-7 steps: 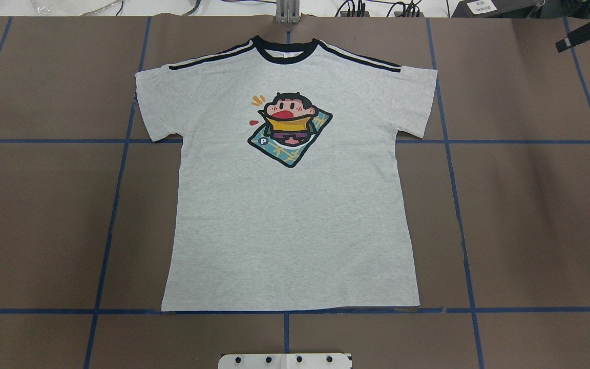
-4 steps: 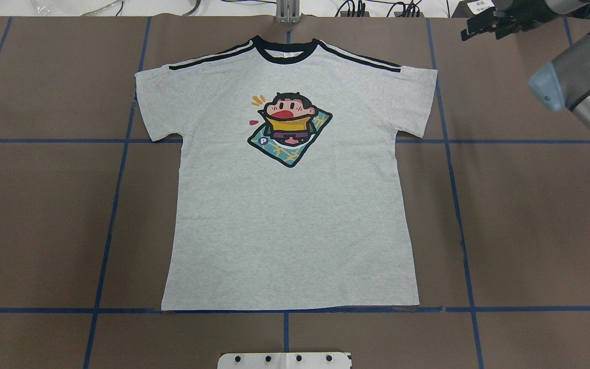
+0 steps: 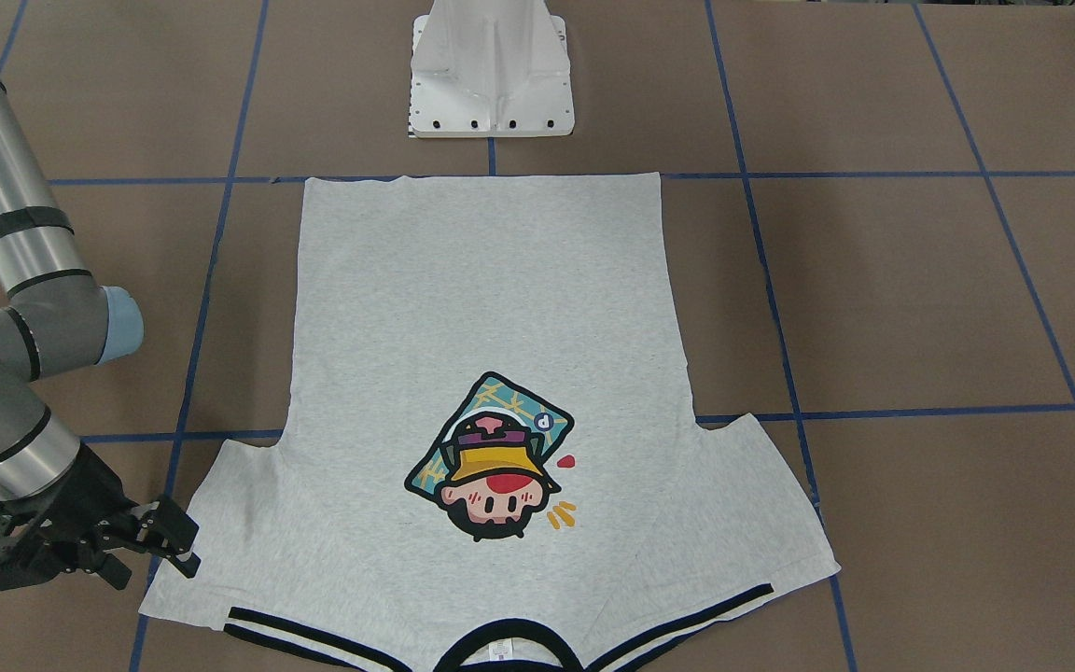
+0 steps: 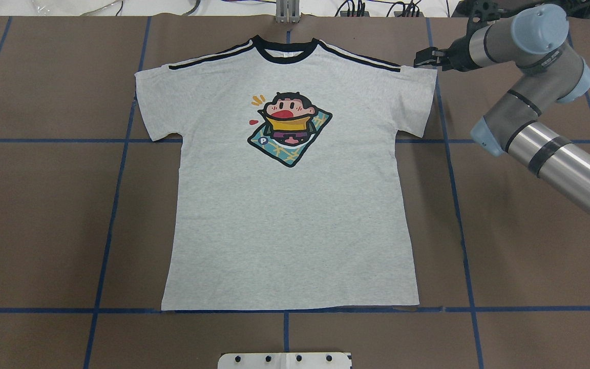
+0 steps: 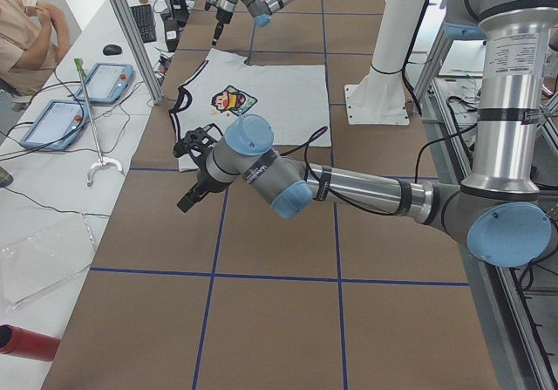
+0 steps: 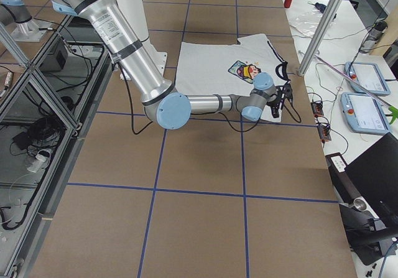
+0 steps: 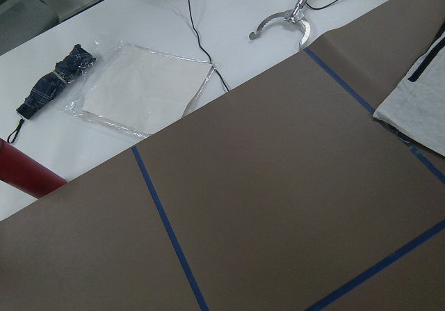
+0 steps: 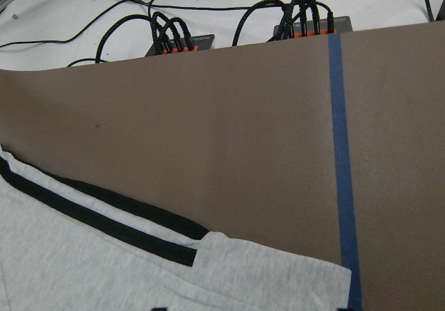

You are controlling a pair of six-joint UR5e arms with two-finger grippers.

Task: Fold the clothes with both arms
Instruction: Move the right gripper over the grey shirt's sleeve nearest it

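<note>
Grey T-shirt (image 4: 290,230) lies flat and unfolded on the brown table cover (image 4: 530,246), print up, both sleeves spread. Its collar (image 4: 285,58) points away from the white pedestal (image 3: 491,65). Its hem runs along a blue tape line (image 4: 44,310) just in front of that pedestal. Black double stripes run from the collar out along each shoulder.

The print (image 4: 289,128) sits mid-chest: a cartoon figure in a yellow garment on a teal patch. The only writing I can read is a single "P" (image 4: 262,142) in a white circle at the patch's corner. There is a white neck tag (image 3: 498,648) inside the collar, too small to read. A sticker (image 5: 514,50) on the near arm's upright tube has text, also illegible.

Right arm (image 4: 556,159) lies beside the shirt's right sleeve. Right gripper (image 4: 422,57) is at that sleeve's shoulder corner, where the stripes end, fingers apart with nothing between them. Its tips overlap the sleeve edge in the overhead and front views. I can't tell if they touch the cloth. The right wrist view shows that sleeve corner, stripes, tape and cover.

Left arm (image 5: 349,185) stretches over the cover out beyond the shirt's left sleeve. Left gripper (image 5: 193,181) is above the cover, apart from the cloth. It shows only in the side view, so I cannot tell whether its fingers are apart or together. The left wrist view catches a sleeve corner at its right edge.
</note>
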